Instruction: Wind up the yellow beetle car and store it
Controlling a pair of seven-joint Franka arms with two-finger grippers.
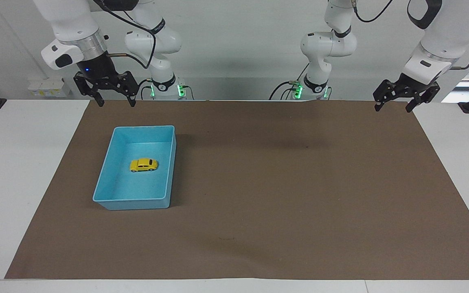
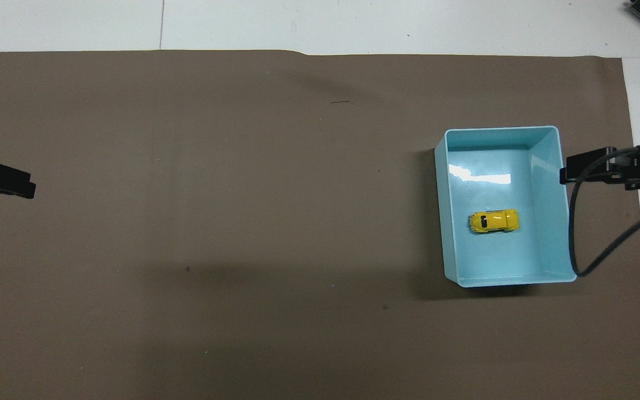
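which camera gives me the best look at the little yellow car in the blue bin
The overhead view: the yellow beetle car lies unobstructed inside the light blue bin, roof up. The facing view shows its side, smaller.
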